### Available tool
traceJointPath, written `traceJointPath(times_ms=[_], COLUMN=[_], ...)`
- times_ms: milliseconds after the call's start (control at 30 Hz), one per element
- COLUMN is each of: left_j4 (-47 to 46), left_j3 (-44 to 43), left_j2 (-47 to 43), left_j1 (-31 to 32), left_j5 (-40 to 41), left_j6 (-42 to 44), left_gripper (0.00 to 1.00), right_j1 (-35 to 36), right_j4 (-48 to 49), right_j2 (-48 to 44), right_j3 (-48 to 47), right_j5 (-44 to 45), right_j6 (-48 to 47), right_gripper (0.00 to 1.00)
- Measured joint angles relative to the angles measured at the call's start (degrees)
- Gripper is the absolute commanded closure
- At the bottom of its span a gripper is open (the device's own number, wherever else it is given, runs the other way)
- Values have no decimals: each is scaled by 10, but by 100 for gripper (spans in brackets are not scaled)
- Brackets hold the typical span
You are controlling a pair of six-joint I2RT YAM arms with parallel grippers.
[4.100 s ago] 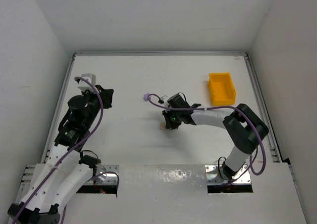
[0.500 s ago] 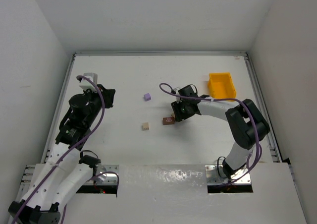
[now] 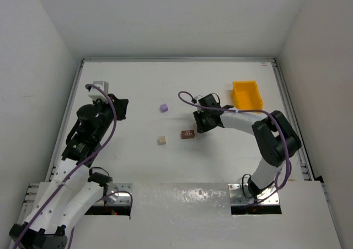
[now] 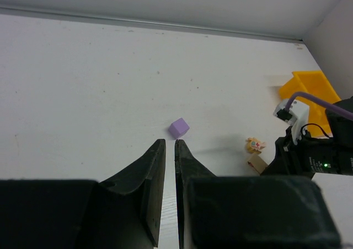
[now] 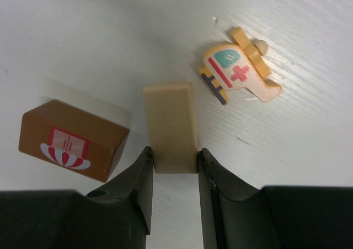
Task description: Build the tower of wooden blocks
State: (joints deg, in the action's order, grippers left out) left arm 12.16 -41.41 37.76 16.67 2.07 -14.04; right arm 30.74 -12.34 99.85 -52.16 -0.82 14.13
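Note:
A light tan oblong wood block (image 5: 170,126) lies on the white table, and my right gripper (image 5: 174,151) is shut on it, one finger pressed against each long side. To its left in the right wrist view lies a darker brown block (image 5: 71,139) with a red and white picture. Beyond, a helicopter-shaped wooden piece (image 5: 238,72) lies flat. From above, the right gripper (image 3: 198,126) hides the tan block; the brown block (image 3: 187,134) and another small tan block show to its left. My left gripper (image 4: 170,143) is shut and holds nothing, far left (image 3: 120,107).
A small purple cube (image 3: 164,108) sits between the arms, just beyond the left fingertips (image 4: 178,129). A yellow plastic bin (image 3: 246,97) stands at the back right. White walls enclose the table (image 3: 138,84) on three sides.
My right gripper's jaws have closed onto the tan block, and it has edged slightly right, off the brown block. The left arm has not moved.

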Motion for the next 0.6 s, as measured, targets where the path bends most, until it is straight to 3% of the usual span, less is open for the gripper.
traceJointPath(times_ms=[333, 600], left_j4=[0, 5], left_j3=[0, 0], left_j2=[-26, -85], left_j1=[0, 21], left_j5=[0, 8], left_j6=[0, 0], left_gripper=[89, 89], right_j1=[9, 96], right_j4=[-28, -40], right_j2=[-167, -186], right_j3=[33, 50], right_j5=[51, 84], right_j6=[58, 154], right_gripper=[77, 80])
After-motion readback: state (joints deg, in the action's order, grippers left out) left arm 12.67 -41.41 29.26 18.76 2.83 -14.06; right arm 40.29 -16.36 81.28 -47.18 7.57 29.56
